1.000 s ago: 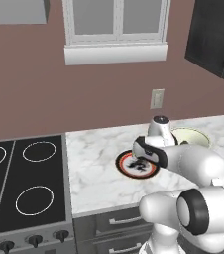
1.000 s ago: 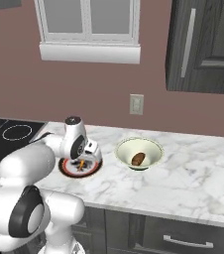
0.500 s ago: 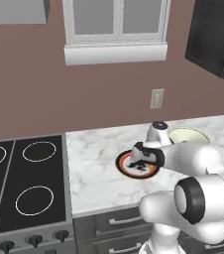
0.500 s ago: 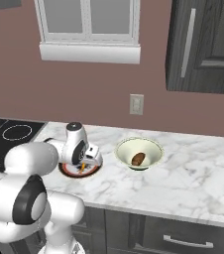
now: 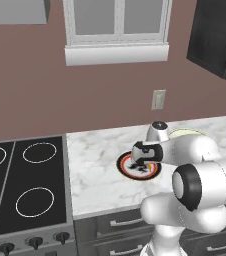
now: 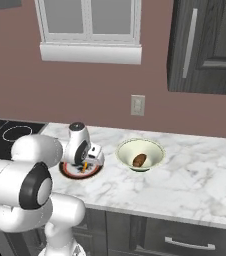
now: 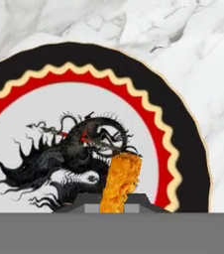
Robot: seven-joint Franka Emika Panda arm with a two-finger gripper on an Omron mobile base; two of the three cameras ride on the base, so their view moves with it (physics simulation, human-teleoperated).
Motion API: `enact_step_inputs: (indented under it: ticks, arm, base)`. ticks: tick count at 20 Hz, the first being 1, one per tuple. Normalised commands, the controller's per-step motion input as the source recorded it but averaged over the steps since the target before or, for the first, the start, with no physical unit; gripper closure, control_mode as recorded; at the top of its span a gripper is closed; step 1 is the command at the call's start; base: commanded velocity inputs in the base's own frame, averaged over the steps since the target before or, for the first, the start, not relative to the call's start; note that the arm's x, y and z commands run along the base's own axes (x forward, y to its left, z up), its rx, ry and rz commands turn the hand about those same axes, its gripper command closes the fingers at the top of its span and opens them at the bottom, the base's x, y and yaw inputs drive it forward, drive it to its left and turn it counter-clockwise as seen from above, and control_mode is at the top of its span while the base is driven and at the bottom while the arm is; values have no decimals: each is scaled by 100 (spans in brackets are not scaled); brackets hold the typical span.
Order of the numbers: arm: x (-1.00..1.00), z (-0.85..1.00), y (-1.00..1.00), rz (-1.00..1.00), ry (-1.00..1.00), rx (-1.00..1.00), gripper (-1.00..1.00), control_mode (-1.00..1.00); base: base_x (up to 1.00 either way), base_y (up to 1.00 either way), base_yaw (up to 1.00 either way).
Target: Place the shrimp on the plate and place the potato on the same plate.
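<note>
The arm has dropped lower over the last second, and its gripper [image 5: 146,165] now hangs just above the plate [image 5: 126,167] on the marble counter [image 5: 92,170]. Its jaws are pinched nearly shut on the shrimp [image 7: 120,181], which in the hand view sticks out between them over the plate's white centre, beside the black dragon marking [image 7: 74,149]. I cannot tell whether the shrimp touches the plate yet. So step 1 looks nearly done; what it seems to need is a release. The potato [image 6: 139,160] sits in the pale bowl [image 6: 154,148] just to the right of the plate, untouched, so the 2nd half of the job is all ahead.
</note>
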Motion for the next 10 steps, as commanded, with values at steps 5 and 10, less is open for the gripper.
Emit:
enact_step_inputs:
  ticks: [5,10]
  arm:
    - [13,-10,0,0,0,0,100,-100]
    - [5,-22,0,0,0,0,100,-100]
  base:
    - [0,0,0]
    - [0,0,0]
